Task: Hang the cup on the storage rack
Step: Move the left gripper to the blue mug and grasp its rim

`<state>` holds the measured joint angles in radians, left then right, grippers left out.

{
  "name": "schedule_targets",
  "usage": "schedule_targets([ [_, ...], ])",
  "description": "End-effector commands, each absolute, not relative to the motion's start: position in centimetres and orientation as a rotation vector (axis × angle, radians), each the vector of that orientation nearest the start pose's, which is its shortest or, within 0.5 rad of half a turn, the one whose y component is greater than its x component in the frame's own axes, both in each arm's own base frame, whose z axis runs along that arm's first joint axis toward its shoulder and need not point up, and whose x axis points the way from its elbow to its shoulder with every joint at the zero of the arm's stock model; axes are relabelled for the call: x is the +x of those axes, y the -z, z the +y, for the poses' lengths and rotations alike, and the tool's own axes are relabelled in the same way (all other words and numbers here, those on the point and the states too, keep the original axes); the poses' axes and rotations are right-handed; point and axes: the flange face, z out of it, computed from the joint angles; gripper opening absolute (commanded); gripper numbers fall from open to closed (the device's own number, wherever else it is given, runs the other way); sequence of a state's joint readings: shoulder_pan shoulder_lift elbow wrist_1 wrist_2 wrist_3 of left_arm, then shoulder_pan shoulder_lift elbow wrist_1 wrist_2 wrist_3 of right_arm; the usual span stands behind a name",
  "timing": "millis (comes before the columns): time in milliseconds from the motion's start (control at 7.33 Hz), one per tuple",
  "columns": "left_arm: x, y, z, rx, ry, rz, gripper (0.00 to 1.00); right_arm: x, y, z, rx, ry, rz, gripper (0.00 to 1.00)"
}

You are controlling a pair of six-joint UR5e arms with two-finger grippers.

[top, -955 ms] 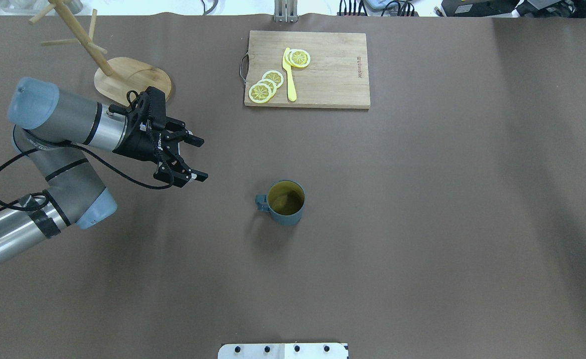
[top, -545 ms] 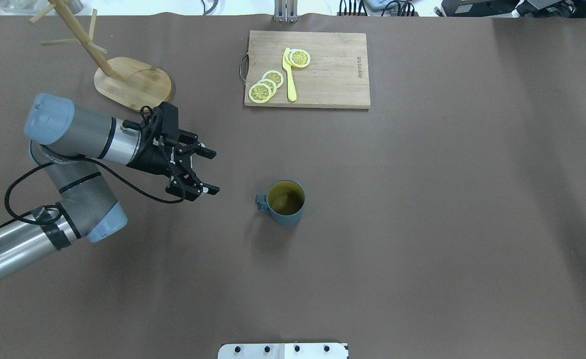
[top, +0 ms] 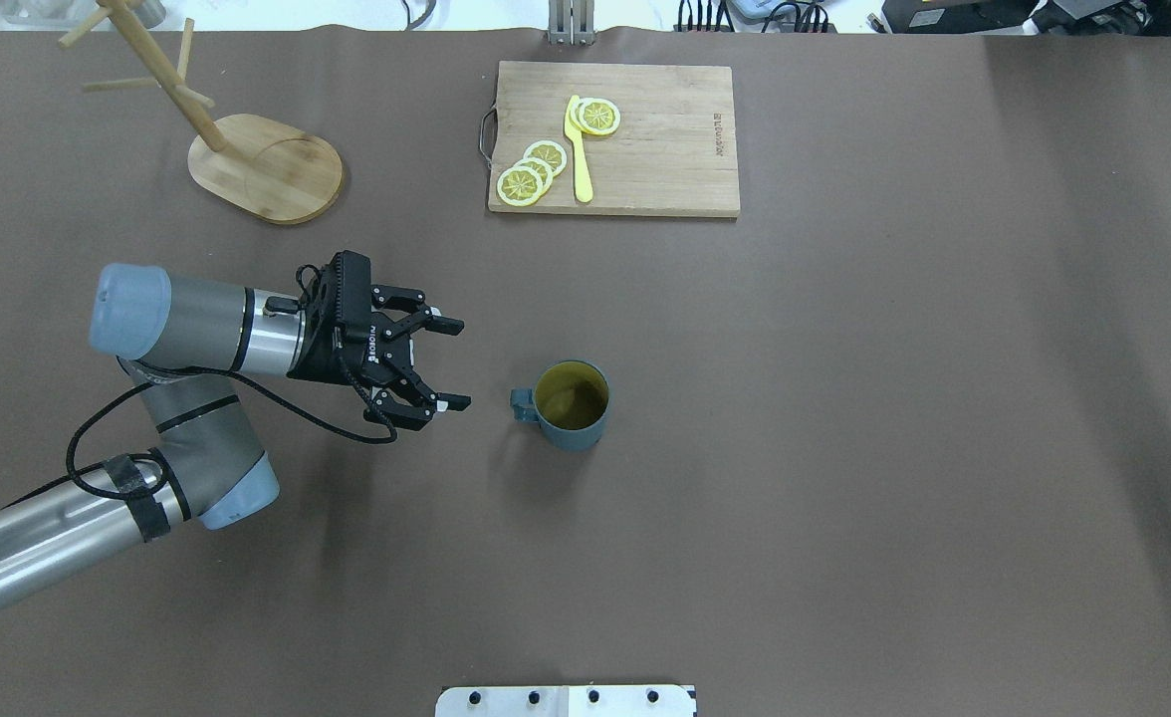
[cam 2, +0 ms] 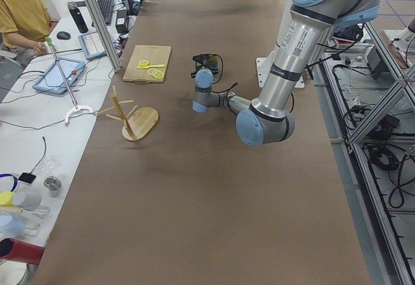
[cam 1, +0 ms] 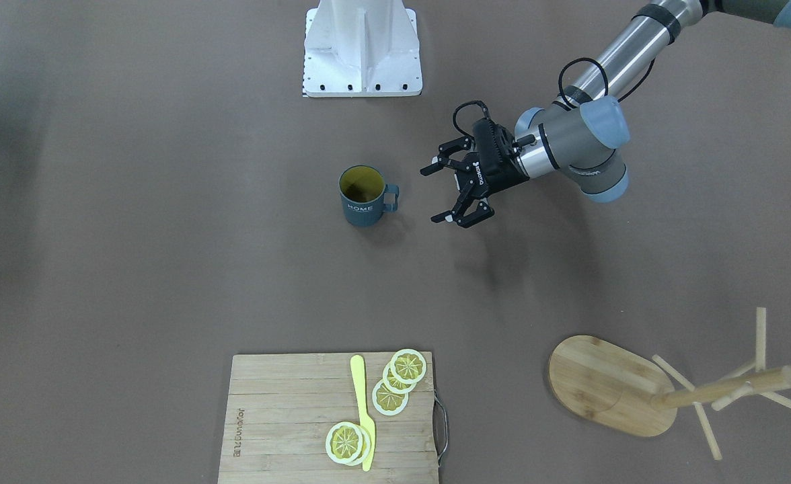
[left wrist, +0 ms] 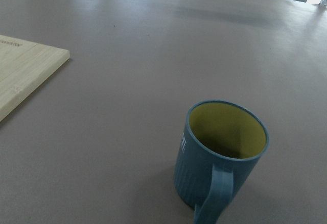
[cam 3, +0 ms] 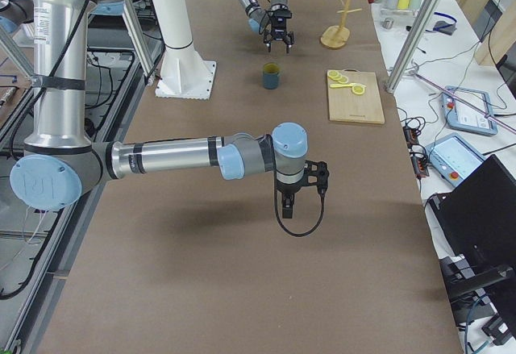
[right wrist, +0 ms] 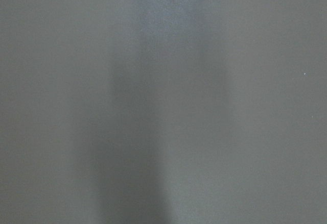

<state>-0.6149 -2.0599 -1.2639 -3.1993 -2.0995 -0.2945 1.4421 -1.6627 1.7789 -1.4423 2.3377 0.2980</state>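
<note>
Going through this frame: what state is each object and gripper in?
cup: upright, empty, standing on the table, ungrasped.
storage rack: upright, pegs bare.
left gripper: open, short of the cup's handle.
right gripper: in view; open or shut cannot be told.
</note>
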Motion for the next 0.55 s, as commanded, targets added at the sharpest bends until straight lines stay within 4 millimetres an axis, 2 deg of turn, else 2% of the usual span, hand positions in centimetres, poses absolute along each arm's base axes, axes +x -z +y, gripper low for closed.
schedule_targets([
  [0,48.5,-34.7,-44.0,1.288,-0.931,1.407,0.97,0.5,-58.6,-46.9,0.065,-0.068,-0.793,1.00],
  [273,50.2,-33.8,-44.0,1.282,-0.938,1.417,0.91,1.2,-60.6,-46.9,0.048,-0.074,-0.785,1.00],
  [409,50.3,-34.1,-44.0,1.275,-0.940,1.414,0.91,2.6,-61.8,-46.9,0.058,-0.054,-0.782,1.00],
])
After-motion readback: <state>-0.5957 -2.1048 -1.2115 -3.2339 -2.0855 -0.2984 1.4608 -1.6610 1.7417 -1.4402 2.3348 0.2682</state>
